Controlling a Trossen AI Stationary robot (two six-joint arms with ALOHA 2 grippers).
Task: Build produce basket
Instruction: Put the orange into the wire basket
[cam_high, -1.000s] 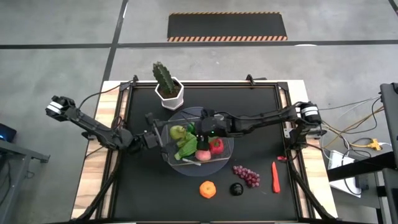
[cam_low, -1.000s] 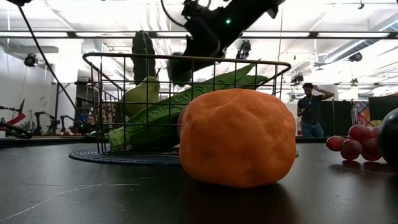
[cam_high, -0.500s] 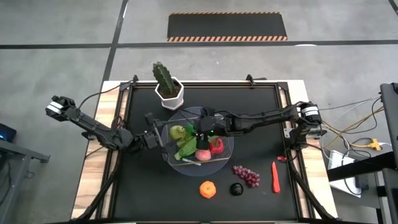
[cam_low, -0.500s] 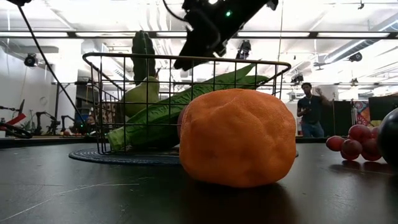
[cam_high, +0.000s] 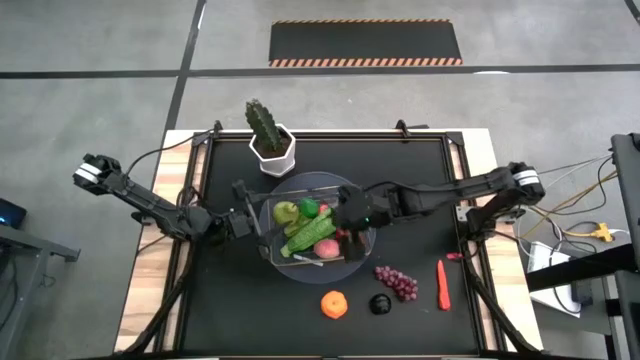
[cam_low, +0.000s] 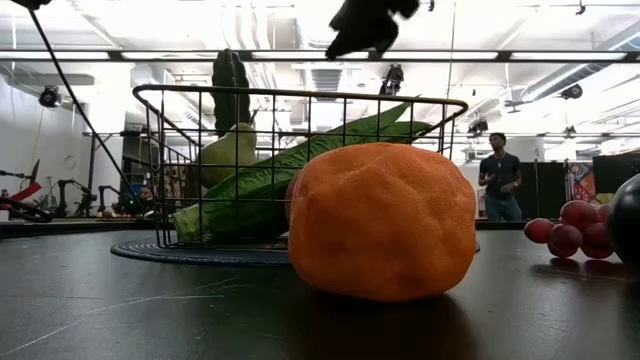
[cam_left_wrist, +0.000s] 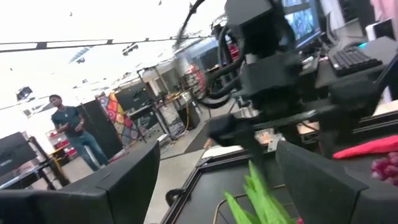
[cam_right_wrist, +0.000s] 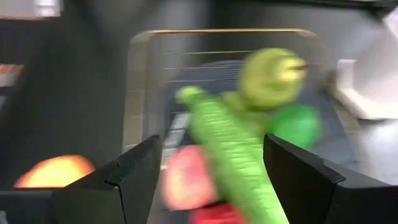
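High view: the basket (cam_high: 318, 190) sits mid-table; the right gripper (cam_high: 349, 215), fingers spread and empty, hangs over its right side; the left gripper (cam_high: 243, 222), spread, waits at its left rim. Low view: an orange (cam_low: 382, 221) lies nearer than the basket. Right wrist view: leafy green vegetable, apple (cam_right_wrist: 272, 77) and lime (cam_right_wrist: 295, 124) lie inside.

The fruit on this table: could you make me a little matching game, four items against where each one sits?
Items:
1. green apple
2. orange
3. red chili
4. cactus

Places:
A. on the mat, nearest the table's right edge
B. in the white pot
C. inside the basket
D. on the mat, in front of the basket

Pairs: 1-C, 2-D, 3-A, 4-B
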